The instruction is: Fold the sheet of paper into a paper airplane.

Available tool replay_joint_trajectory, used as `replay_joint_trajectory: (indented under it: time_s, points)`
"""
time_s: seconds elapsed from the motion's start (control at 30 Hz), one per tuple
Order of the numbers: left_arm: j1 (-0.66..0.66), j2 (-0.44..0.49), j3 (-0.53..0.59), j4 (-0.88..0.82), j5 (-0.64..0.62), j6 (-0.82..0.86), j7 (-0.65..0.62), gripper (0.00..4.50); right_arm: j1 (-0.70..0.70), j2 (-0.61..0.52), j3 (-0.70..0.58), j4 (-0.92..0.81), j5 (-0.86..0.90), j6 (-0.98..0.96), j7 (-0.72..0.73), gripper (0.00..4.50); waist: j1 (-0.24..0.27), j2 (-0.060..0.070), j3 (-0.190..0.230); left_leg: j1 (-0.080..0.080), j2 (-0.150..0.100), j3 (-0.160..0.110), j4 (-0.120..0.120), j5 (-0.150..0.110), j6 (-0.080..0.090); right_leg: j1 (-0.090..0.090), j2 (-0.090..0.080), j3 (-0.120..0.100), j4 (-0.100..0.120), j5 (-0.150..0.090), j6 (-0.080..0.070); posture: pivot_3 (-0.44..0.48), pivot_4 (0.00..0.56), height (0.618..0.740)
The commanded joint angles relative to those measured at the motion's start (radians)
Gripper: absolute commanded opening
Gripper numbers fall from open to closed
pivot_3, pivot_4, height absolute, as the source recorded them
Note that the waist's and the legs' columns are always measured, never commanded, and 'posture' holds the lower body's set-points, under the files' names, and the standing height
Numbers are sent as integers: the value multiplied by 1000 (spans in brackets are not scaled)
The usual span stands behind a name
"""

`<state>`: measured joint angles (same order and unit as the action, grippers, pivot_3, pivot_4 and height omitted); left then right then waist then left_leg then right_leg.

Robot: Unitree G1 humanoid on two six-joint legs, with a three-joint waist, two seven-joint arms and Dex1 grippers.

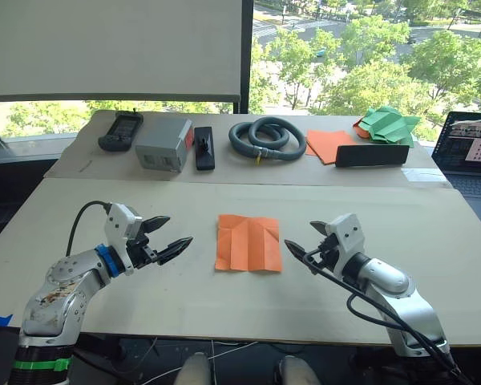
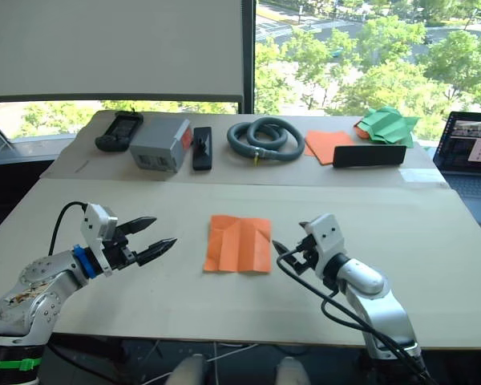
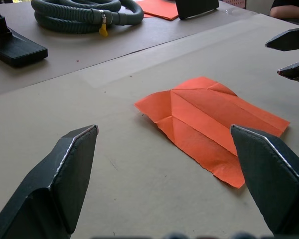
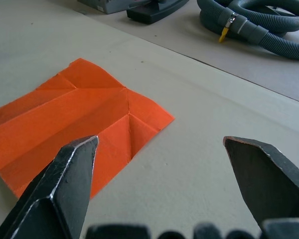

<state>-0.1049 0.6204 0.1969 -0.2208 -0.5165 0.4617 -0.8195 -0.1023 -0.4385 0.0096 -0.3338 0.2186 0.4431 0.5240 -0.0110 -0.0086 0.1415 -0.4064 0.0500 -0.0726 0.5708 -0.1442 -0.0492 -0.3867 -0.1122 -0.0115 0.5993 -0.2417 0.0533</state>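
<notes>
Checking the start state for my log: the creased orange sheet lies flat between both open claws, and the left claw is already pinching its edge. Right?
Not quite. The left claw is open and clear of the sheet of paper, as the left eye view shows. The rest holds: the sheet lies flat between the two, and the right claw is open too.

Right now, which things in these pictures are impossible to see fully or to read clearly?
- Laptop: cut off by the right edge in the head views; its screen content is too small to read.
- Green folded paper: partly hidden behind the black box, so its shape is unclear.
- Flat orange sheet: its near corner is covered by that box.
- Sheet of paper: its underside is hidden against the table.
</notes>
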Motion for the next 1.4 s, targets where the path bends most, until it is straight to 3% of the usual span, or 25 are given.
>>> replay_joint_trajectory:
  time_s: [0.03,0.23,0.37,0.83,1.1,1.27,1.4]
  points:
    - [-17,12,3,-32,-4,-5,0,4500,-16,1,-8,-21,4,-27,1,4445,0,0,0,0,0,0,0,0,0,0,0,0,0,0,0,0,150,711]
    - [-29,12,-2,-26,-20,18,-12,4500,-12,5,-8,-24,5,-27,-5,4445,0,0,0,0,0,0,0,0,0,0,0,0,0,0,0,0,150,711]
    - [-100,-18,-105,35,33,-11,-47,4500,-5,10,-7,-30,1,-26,-15,4445,5,0,0,0,0,0,0,0,0,0,0,0,0,0,0,0,150,711]
    - [-415,-189,-406,534,291,-295,-196,34,32,7,-8,-72,-17,-6,-55,4500,21,0,-1,0,-1,0,2,5,9,1,2,2,3,0,1,0,150,711]
    - [-465,-206,-504,743,458,-383,-193,34,60,-7,-11,-114,-11,35,-58,4500,21,0,-3,0,-1,0,2,5,9,1,2,2,4,0,1,0,150,711]
    - [-456,-204,-515,781,485,-434,-211,34,67,-68,-3,-117,-12,111,-21,4500,21,0,-12,1,-1,0,2,5,8,1,2,2,4,0,1,0,150,711]
    - [-446,-205,-517,782,490,-440,-217,0,94,-134,12,-131,19,169,41,3341,21,0,-14,1,-1,0,2,5,8,1,2,2,5,0,1,0,150,711]
